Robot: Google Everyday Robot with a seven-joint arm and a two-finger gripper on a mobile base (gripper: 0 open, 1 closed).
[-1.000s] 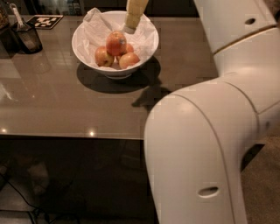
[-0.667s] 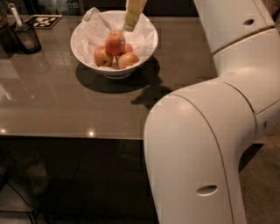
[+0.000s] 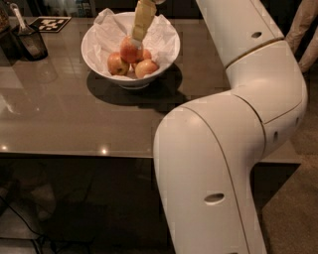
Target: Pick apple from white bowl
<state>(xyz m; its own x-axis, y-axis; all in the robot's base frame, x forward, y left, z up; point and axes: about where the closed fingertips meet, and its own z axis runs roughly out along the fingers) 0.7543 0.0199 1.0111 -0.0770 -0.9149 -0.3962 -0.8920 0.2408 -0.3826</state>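
The apple [image 3: 129,50], the reddest of the fruit, sits high in the middle of the bowl [image 3: 93,60], resting on or against the paler apples around it. The gripper [image 3: 135,37] comes down from the top edge of the view and its tan tip meets the apple's upper right side; whether it is open, closed or already gripping the apple cannot be told from this view. One paler apple [image 3: 117,64] lies to the left and lower, another [image 3: 147,68] to the right and lower, and a third [image 3: 146,53] peeks out just behind the red one. Crumpled white paper [image 3: 164,35] lines the bowl and stands up above its rim at the back. The bowl stands on a glossy grey-brown table [image 3: 59,114], towards its far side. Well to the left a dark cup [image 3: 33,43] holds a utensil [image 3: 18,14], and beside it lies a black-and-white marker tag [image 3: 52,23]. The robot's white arm [image 3: 238,124] fills the right foreground, bending up towards the bowl.
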